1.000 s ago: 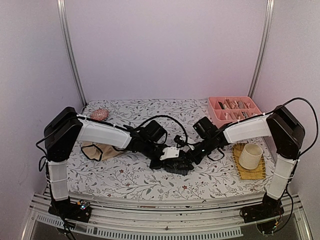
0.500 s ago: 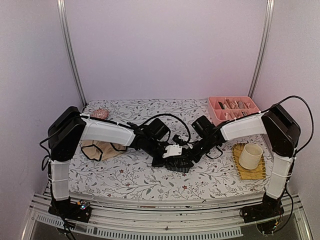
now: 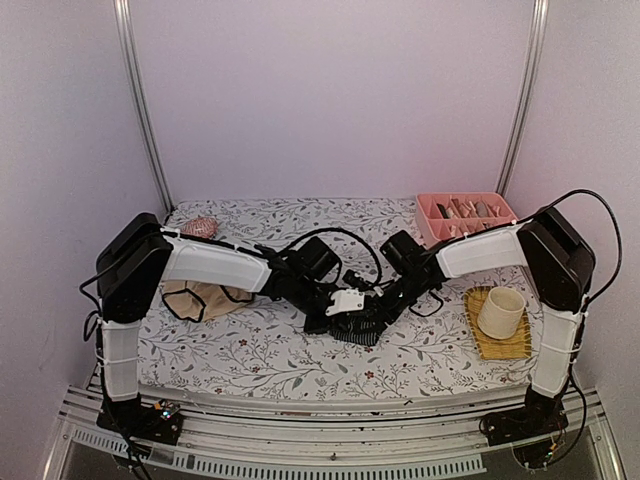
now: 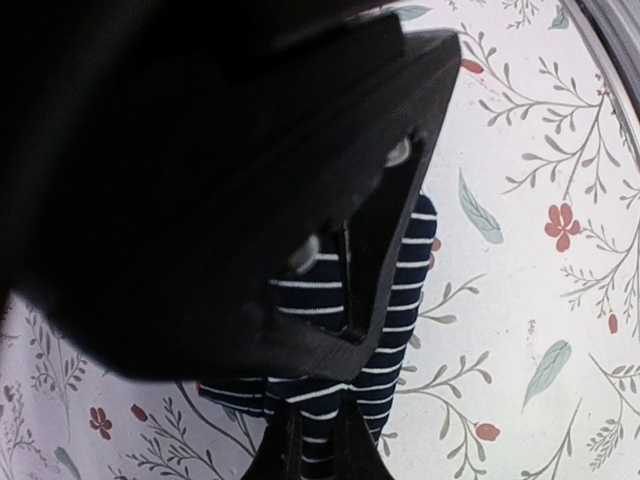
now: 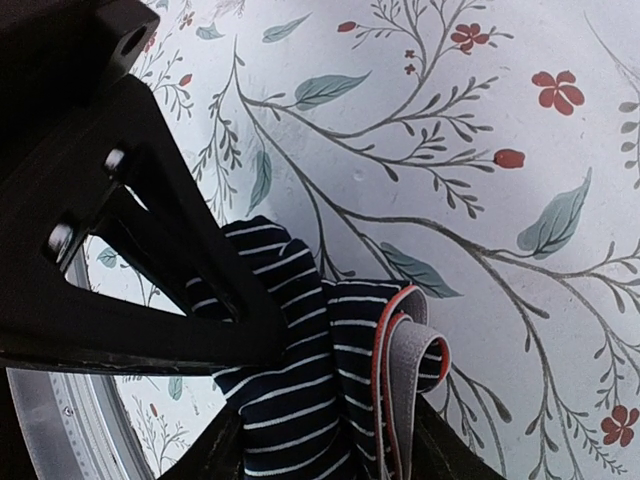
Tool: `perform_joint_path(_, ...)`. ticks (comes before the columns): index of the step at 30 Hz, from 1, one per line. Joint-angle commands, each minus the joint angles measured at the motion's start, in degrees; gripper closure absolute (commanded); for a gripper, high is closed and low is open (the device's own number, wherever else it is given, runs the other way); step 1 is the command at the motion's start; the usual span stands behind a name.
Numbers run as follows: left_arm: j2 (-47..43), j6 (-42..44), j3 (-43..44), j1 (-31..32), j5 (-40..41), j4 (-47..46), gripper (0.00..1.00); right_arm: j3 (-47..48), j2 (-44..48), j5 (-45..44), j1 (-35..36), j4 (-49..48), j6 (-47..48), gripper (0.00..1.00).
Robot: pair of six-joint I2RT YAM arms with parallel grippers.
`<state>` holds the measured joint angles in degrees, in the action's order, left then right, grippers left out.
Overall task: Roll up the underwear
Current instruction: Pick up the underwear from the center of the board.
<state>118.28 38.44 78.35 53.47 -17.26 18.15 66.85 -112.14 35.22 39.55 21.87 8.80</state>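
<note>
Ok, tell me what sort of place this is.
Probably a robot test booth dressed like a home: bare walls with metal rails, a floral tablecloth, and household bits like striped underwear and a pink tray.

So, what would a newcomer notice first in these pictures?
Both arms meet at mid-table: the right gripper sits close to the left gripper, which seems to pinch the bunched navy striped briefs. Beige briefs lie at the left, and a cream cup stands on a yellow mat at the right.
</note>
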Motion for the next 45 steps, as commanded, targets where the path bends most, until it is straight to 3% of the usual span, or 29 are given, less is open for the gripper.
perform_joint_path(1, 2.0, -0.9, 0.1, 0.6, 3.4, 1.9, 0.97, 0.3, -2.8, 0.9, 1.1, 3.9, 0.2, 0.52)
perform_joint_path(5, 1.6, -1.4, -0.3, 0.6, 4.7, 0.9, 0.97, 1.4, -3.6, 2.9, 1.1, 5.6, 0.7, 0.6)
perform_joint_path(8, 0.9, -2.0, -0.7, 0.6, 6.2, -0.4, 0.97, 2.0, -4.1, 2.8, 1.2, 6.8, 1.2, 0.82)
perform_joint_path(11, 0.1, -2.4, -1.2, 0.6, 7.5, -1.8, 0.96, 2.1, -4.4, 2.4, 1.1, 7.7, 1.2, 0.96)
perform_joint_path(14, -1.0, -2.9, -1.7, 0.6, 8.7, -2.8, 0.92, 2.1, -4.7, 2.5, 1.1, 8.3, 1.0, 0.98)
perform_joint_path(16, -2.5, -3.1, -2.4, 0.5, 9.2, -3.6, 0.83, 2.1, -4.6, 2.9, 1.1, 8.3, 1.0, 0.98)
perform_joint_path(22, -10.2, -4.2, -4.1, -0.9, 9.1, -4.5, 0.29, 2.0, -2.8, 0.2, 0.7, 7.8, 0.4, 0.98)
perform_joint_path(25, -14.5, -5.0, -5.2, -2.8, 8.6, -4.4, 0.06, 2.1, -0.7, -2.4, -0.2, 6.8, -0.6, 0.98)
perform_joint_path(26, -16.1, -5.4, -5.8, -3.6, 8.7, -4.3, 0.03, 2.1, 0.3, -4.1, -0.6, 6.4, -1.2, 0.98)
perform_joint_path(37, -28.1, -10.2, -17.8, -15.8, 9.4, -9.8, 0.01, 7.8, 12.8, -21.7, -10.2, -0.1, -3.5, 0.98)
perform_joint_path(40, -30.3, -10.7, -21.3, -17.1, 10.1, -12.7, 0.01, 12.7, 13.0, -28.4, -12.9, -0.9, -1.5, 0.98)
perform_joint_path(45, -33.6, -12.3, -25.0, -17.4, 11.3, -16.7, 0.01, 23.4, 7.9, -31.0, -19.3, -2.5, -1.2, 0.98)
